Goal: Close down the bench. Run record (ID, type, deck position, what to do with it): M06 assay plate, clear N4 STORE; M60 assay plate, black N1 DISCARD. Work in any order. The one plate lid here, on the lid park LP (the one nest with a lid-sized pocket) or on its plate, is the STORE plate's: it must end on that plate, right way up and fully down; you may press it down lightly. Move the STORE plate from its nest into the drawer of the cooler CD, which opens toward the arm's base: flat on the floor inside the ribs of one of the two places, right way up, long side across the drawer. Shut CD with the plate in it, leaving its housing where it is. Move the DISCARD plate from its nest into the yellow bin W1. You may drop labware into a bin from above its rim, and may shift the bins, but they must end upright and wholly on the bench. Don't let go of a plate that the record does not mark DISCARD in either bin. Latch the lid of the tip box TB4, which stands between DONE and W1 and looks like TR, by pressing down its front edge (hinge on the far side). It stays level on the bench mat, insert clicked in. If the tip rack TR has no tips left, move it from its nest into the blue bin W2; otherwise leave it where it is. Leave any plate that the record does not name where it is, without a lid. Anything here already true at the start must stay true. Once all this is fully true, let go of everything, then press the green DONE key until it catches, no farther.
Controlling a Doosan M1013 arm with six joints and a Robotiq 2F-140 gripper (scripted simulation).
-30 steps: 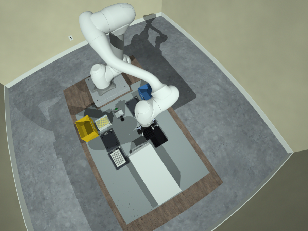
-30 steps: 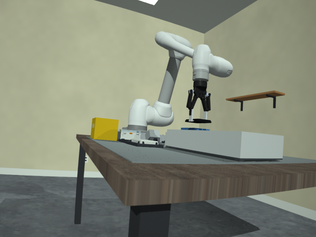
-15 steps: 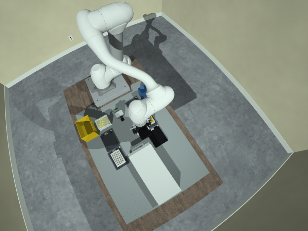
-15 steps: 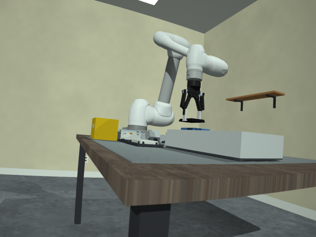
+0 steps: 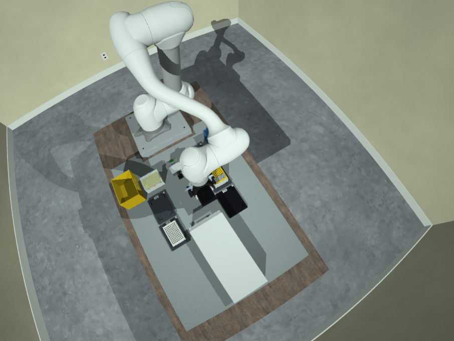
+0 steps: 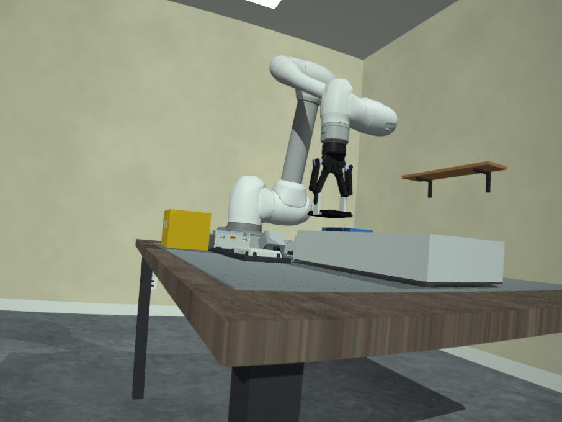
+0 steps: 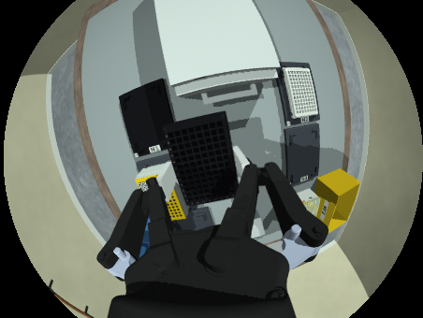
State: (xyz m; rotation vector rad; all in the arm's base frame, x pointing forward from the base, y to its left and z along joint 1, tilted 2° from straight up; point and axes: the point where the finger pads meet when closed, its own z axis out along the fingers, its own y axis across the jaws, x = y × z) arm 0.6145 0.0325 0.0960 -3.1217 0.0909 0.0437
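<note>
Gripper (image 6: 330, 203) clamped on the black assay plate (image 7: 200, 158) — held flat in the air, above the bench near the cooler (image 6: 399, 255) front end. Blue bin (image 6: 347, 229) mostly hidden behind cooler — only its rim shows.

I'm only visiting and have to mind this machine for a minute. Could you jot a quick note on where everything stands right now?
Pincer: shut on the black plate, held level in the air above the bench.
Yellow bin: upright at the mat's edge, nothing seen inside; the black plate belongs there.
Clear plate: in its nest beside the cooler, no lid seen on it.
Cooler drawer: looks shut.
Left: drop black plate, lid and store clear plate, latch tip box, press the green key.
</note>
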